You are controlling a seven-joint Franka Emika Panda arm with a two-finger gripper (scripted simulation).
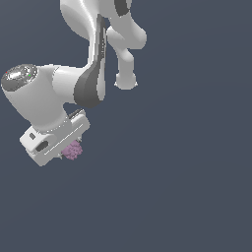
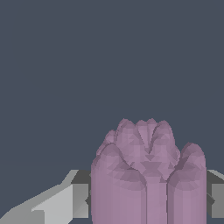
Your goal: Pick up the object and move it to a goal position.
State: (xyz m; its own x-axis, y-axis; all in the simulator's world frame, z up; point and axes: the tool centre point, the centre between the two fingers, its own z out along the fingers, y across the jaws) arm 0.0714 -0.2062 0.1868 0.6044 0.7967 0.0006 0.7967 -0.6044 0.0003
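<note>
At the exterior view's left, the claw (image 1: 69, 153) hides most of the object (image 1: 73, 150) beneath it. The wrist view shows its fingers (image 2: 65, 199) closed on the lumpy pink cluster (image 2: 146, 175), lobes pointing away from the camera.

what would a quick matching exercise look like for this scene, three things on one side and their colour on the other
Things:
1. berry cluster
2. gripper
3. background

Colours:
A. dark blue-grey
B. pale purple-pink
C. white

Pairs: 1-B, 2-C, 3-A
</note>
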